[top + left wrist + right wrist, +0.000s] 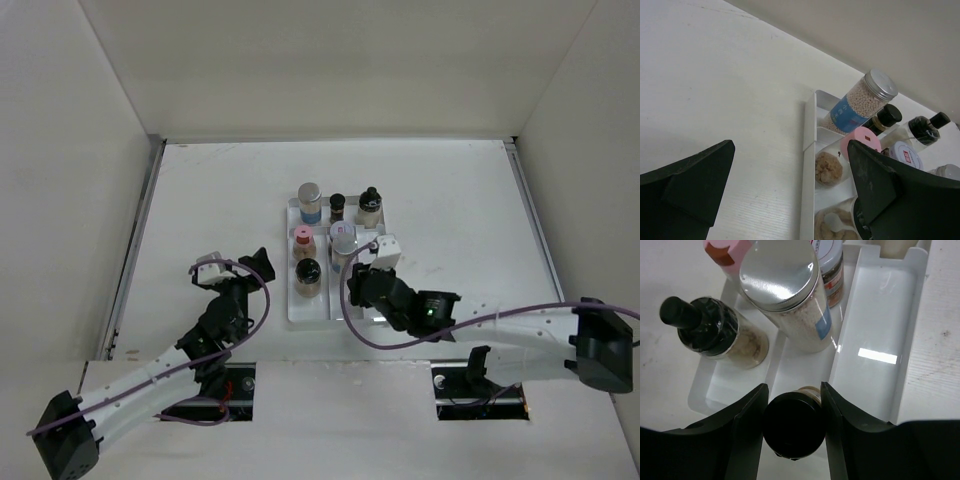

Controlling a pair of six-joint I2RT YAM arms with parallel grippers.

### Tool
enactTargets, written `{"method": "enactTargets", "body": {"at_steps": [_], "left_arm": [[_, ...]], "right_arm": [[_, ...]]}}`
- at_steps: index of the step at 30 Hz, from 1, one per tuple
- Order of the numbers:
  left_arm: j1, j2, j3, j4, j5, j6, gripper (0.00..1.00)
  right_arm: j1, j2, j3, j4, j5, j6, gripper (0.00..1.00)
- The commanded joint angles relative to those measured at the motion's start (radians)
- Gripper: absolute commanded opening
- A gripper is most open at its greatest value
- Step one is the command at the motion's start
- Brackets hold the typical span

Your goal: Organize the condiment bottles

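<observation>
A white divided tray (296, 312) sits near the middle of the counter (200, 190) and holds the bottles. In the overhead view seven of them can be counted in the tray. In the far row stand a silver-capped jar with a blue label (310, 203) filled with pale round beads, a small dark-capped bottle (337, 206), and a clear bottle with a black spout cap (370, 207). Nearer are a pink-lidded jar (303, 241) holding tan clumps, a black-lidded jar (308, 275), a white-lidded jar, and a silver-lidded jar (344, 243) of pale granules. The right hand (792, 427) is over the tray's near right part, its two fingers closed on the sides of another black-lidded jar (792, 425), which stands in the tray's middle channel. The long compartment (880, 340) just beside it is bare. The left hand (790, 195) hangs over the counter left of the tray, fingers spread wide, gripping nothing.
</observation>
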Motion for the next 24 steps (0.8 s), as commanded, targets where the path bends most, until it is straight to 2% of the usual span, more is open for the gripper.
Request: {"method": "enactTargets", "body": {"at_steps": [1,8,12,18,21,23,24], "left_arm": [[0.023,0.027,0.017,0.008,0.002,-0.034,1.00],[0.043,0.094,0.057,-0.056,0.017,-0.100,1.00],[0.067,0.101,0.073,-0.105,0.048,-0.142,1.00],[0.109,0.130,0.146,-0.260,0.066,-0.172,1.00],[0.132,0.160,0.189,-0.319,0.078,-0.179,1.00],[0.143,0.174,0.217,-0.352,0.091,-0.179,1.00],[0.149,0.177,0.229,-0.365,0.097,-0.179,1.00]], "right_arm": [[0.032,0.081,0.072,0.088,0.049,0.015,0.40],[0.065,0.227,0.110,0.137,0.090,0.008,0.40],[0.079,0.264,0.113,0.140,0.095,0.021,0.44],[0.085,0.235,0.112,0.121,0.113,0.022,0.66],[0.085,0.122,0.095,0.093,0.130,0.009,0.81],[0.085,0.011,0.071,0.090,0.130,-0.017,1.00],[0.078,-0.041,0.054,0.099,0.130,-0.029,1.00]]}}
